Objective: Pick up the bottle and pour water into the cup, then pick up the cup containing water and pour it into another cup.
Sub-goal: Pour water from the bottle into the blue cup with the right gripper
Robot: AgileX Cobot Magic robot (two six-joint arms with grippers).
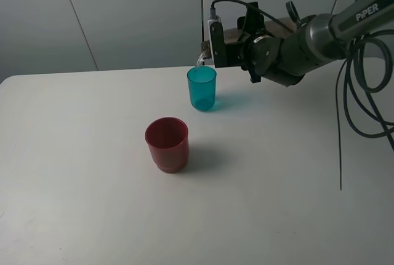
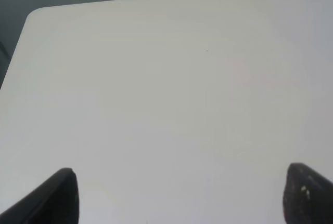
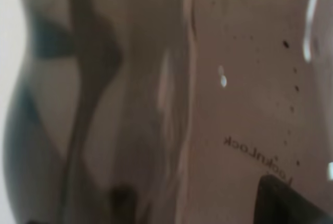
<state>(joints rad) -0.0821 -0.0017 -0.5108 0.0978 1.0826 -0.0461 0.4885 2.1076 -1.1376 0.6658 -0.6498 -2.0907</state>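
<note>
You have the cup (image 1: pixel 202 88) upright on the worktop (image 1: pixel 74 173), with another cup (image 1: pixel 167 144) in front and left of it, apart. The bottle (image 1: pixel 230 36) hangs tipped above the cup's rim, to its right.

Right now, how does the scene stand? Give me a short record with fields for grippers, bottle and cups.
right gripper: shut on the bottle, held in the air at the far side of the table
bottle: tipped sideways, mouth just over the teal cup rim
teal cup: upright on the table, water level unclear
red cup: upright, nearer the camera, apart from the teal cup, looks empty
left gripper: open above the table, holding nothing
</note>
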